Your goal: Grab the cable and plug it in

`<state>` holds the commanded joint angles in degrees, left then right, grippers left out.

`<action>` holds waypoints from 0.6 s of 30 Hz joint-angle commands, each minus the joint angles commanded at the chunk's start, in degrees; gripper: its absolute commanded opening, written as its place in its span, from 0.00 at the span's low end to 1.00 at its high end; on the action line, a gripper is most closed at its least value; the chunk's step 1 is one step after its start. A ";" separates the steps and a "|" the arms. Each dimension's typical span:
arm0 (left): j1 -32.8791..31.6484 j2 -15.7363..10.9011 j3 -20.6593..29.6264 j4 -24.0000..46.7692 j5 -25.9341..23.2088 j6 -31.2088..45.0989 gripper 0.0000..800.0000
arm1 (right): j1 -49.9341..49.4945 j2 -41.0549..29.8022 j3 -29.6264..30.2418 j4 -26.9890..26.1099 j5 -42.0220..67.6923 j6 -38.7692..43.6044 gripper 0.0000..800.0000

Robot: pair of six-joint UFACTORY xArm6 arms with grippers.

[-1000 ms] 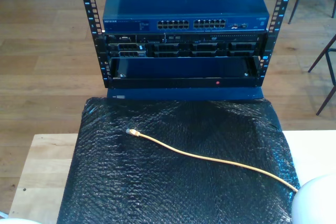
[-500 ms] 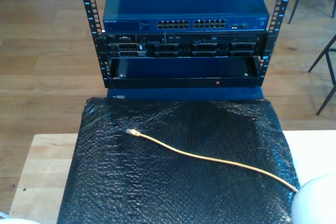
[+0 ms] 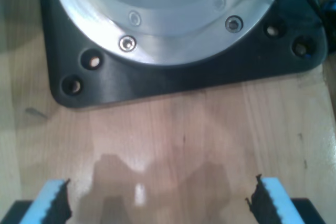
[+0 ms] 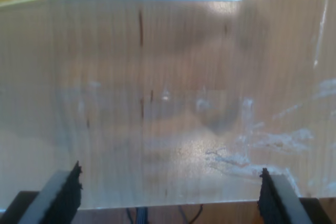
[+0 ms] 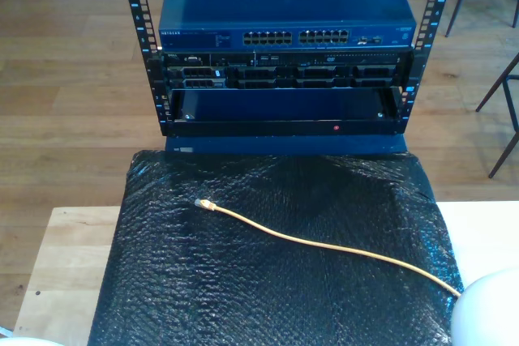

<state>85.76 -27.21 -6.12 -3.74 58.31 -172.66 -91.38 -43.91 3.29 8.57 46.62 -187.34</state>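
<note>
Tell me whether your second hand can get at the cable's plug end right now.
Probably yes. The plug lies bare on the black mat, nothing covering it, and my second hand is open and empty.

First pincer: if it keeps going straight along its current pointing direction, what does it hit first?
Most likely the bare wooden tabletop. My first pincer stands open, nothing between its pads, facing that wood. The black base plate with its silver flange lies beyond; depth is unclear, so a shallow heading might reach it instead.
</note>
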 joint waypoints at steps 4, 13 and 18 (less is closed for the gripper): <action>0.00 0.00 -0.09 0.09 0.00 0.00 1.00 | 0.00 0.00 -0.53 0.00 0.53 0.97 1.00; -0.09 0.00 0.09 0.09 0.18 -0.26 1.00 | 0.00 -1.41 -6.42 -0.18 11.96 2.99 1.00; -0.09 -0.09 -0.09 0.26 0.26 -0.44 1.00 | 0.00 -1.32 -10.02 -0.09 17.58 5.80 1.00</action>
<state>85.67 -27.30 -6.21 -3.47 58.57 -173.10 -91.38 -45.23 -6.74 8.48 64.20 -181.54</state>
